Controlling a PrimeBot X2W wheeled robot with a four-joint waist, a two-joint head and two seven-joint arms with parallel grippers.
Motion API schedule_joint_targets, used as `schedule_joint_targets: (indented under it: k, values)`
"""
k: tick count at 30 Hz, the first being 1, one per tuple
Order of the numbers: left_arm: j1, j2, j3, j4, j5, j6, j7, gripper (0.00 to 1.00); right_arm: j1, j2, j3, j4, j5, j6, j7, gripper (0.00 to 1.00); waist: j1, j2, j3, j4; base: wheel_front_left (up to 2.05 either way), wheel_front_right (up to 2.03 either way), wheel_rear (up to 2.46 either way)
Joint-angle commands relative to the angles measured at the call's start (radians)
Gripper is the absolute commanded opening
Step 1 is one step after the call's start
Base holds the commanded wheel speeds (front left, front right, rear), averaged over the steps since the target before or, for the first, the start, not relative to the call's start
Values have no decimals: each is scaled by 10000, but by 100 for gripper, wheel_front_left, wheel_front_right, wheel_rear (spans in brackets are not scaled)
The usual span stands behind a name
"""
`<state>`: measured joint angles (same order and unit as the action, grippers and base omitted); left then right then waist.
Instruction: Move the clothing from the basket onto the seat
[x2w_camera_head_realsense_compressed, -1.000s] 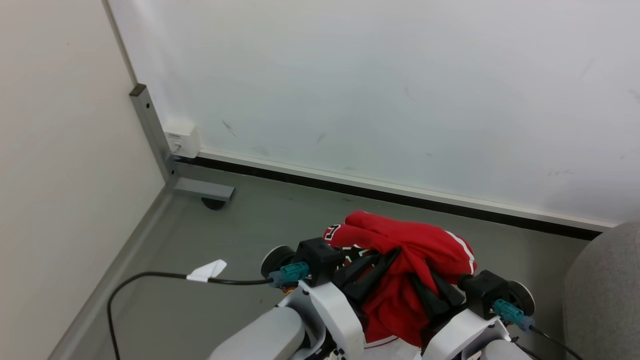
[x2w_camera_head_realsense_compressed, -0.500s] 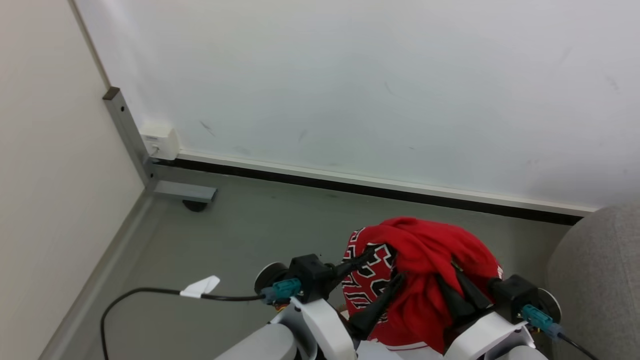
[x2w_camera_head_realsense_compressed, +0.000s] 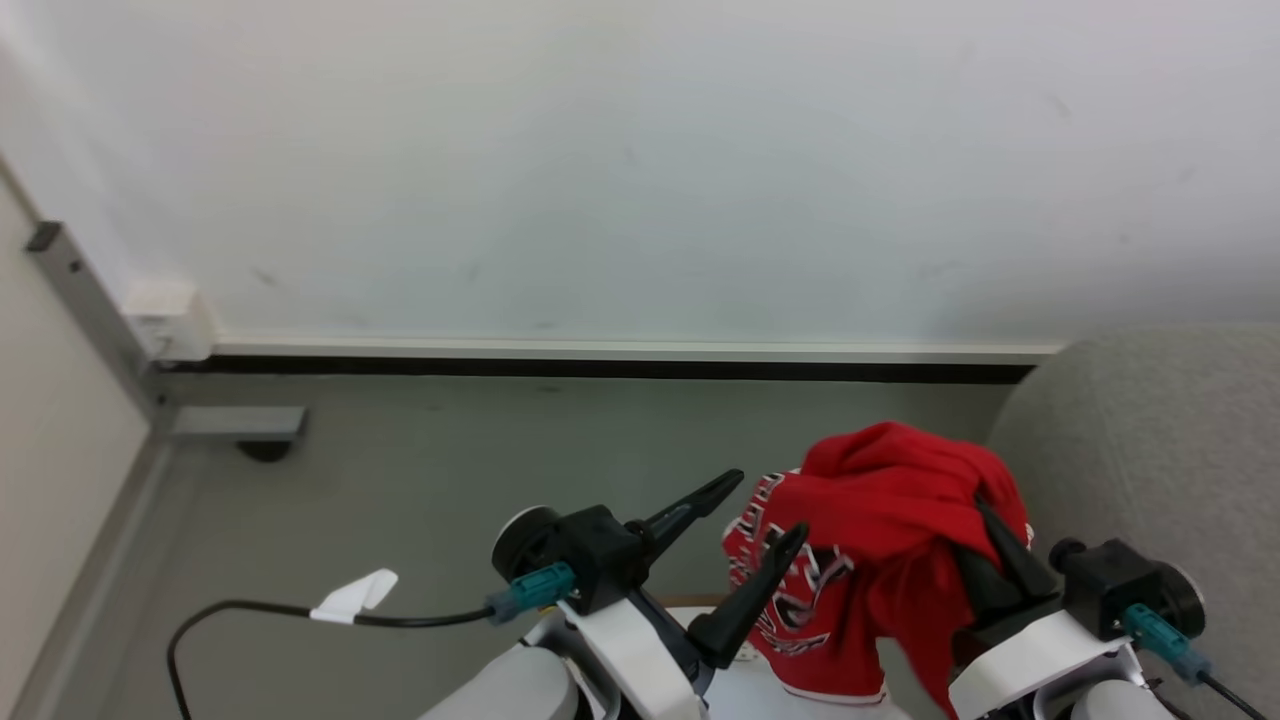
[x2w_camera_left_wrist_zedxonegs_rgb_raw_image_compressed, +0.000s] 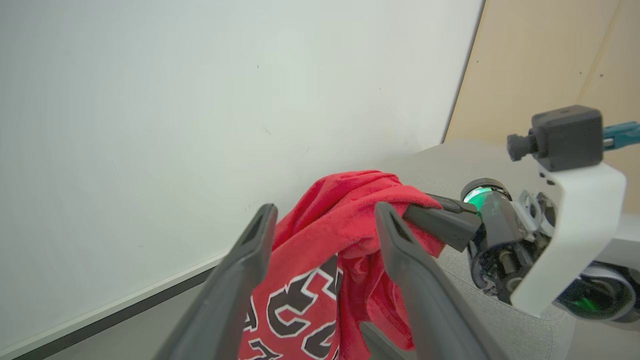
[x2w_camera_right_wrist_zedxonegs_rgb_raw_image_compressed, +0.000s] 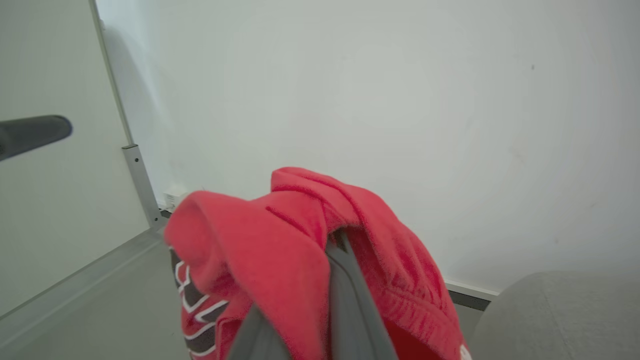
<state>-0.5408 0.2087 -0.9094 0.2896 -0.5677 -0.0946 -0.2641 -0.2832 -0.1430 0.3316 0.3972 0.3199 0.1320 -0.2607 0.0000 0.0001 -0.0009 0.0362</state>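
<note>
progress: red jersey (x2w_camera_head_realsense_compressed: 890, 520) out of the basket, hanging mid-air just left of grey sofa (x2w_camera_head_realsense_compressed: 1150, 430), not on it yet; carry right + release remain | right gripper (x2w_camera_head_realsense_compressed: 985, 530): clamped on jersey, cloth draped over its fingers | left gripper (x2w_camera_head_realsense_compressed: 766, 507): jaws wide, empty | jersey soft, bunched, black-and-white block lettering; sofa rounded, woven upholstery

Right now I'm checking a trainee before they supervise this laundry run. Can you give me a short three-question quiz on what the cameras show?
1. True or false: the left claw is clamped on the red jersey.
2. In the head view, where is the grey sofa? A: left edge. B: right edge. C: top middle.
3. Fill in: the jersey hangs from the ___ claw.

Key:
1. False. Its fingers are spread open, beside the cloth.
2. B.
3. Right. The right claw is closed, with the cloth draped over its fingers.
</note>
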Motion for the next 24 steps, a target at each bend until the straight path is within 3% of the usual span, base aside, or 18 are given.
schedule_joint_targets:
  k: [1, 15, 24]
  values:
    - [198, 73, 51, -87, 169, 20, 0, 100, 44, -121, -154, -170, -71, -23, -25, 0, 0, -1, 104, -612, 0, 0, 0]
    - [592, 21, 515, -401, 657, -155, -3, 100, 434, -382, -1138, -1454, -668, -23, -25, 0, 0, -1, 393, -3092, 0, 0, 0]
    - [607, 142, 692, -474, 944, -267, -4, 100, 794, -180, -1754, -2251, -881, -23, -23, 0, 0, -1, 763, -4126, 0, 0, 0]
